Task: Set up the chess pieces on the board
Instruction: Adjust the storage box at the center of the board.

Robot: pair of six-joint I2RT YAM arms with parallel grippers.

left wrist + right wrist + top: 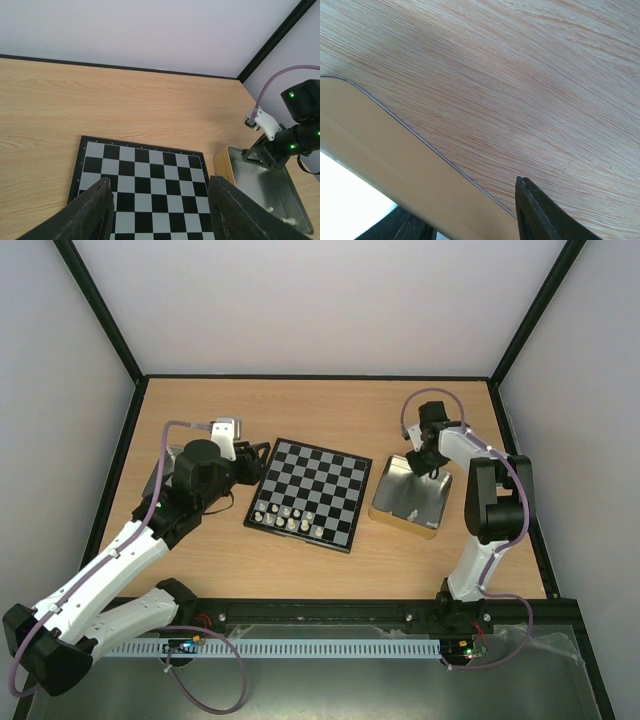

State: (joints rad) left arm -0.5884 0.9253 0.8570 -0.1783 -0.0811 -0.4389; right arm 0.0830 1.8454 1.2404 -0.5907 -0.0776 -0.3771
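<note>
Your left claw stands part open, empty, at the board; your right claw is over the tin (grip: cannot tell); white pieces on near rows

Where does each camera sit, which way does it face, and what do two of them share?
Top external: above and behind the arms, looking down at the table; both arms show.
Left wrist: on the left arm, facing across the board toward the far wall; the open left gripper frames the bottom.
Right wrist: low beside the tin rim, facing bare wood; both fingers show.
Shared: top and left wrist both see board, tin and right gripper.
</note>
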